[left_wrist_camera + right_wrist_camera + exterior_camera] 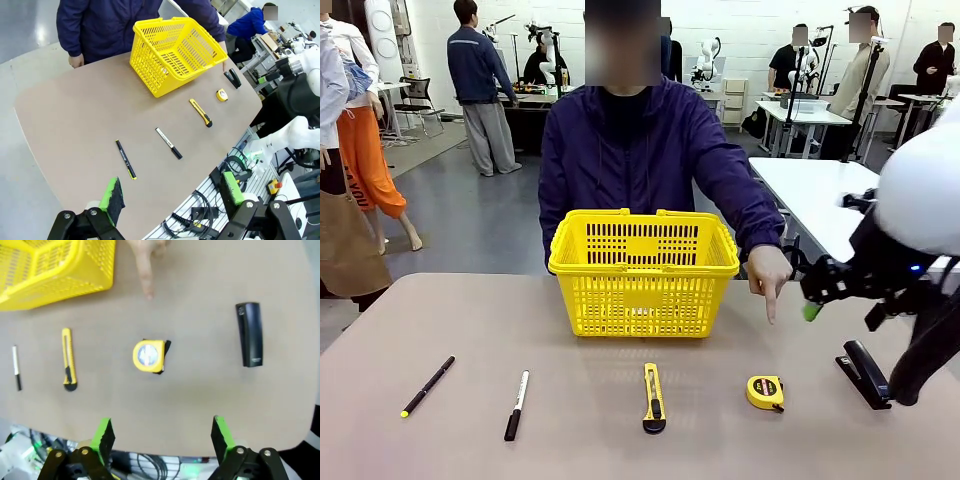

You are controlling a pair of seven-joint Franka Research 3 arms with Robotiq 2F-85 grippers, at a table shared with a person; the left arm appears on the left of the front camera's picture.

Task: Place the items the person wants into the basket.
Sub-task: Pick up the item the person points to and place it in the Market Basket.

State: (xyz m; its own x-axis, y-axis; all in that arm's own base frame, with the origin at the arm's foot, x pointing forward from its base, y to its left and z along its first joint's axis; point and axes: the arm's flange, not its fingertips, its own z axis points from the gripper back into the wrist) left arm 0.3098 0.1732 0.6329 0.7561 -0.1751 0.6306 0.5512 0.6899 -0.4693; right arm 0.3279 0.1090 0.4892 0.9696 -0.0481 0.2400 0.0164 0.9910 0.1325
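Observation:
The yellow basket [643, 270] stands at the table's middle in front of the person [640, 150]. The person's hand [769, 280] points a finger down at the round yellow-and-black tape measure [765, 392] [149, 356]. A black pen [428, 386] and a white marker [517, 404] lie at the front left. My right gripper [802, 282] hangs open above the table's right side, over the tape measure, with nothing between its fingers [162, 435]. High above the near left edge, my left gripper [171, 192] is open and empty, looking down on the pen [126, 159] and marker [168, 143].
A yellow-and-black utility knife [653, 397] lies between the marker and the tape measure. Near the right edge lies a black stapler [865, 374]. Bare tabletop lies in front of the row of tools. Cables hang below the near edge [200, 210].

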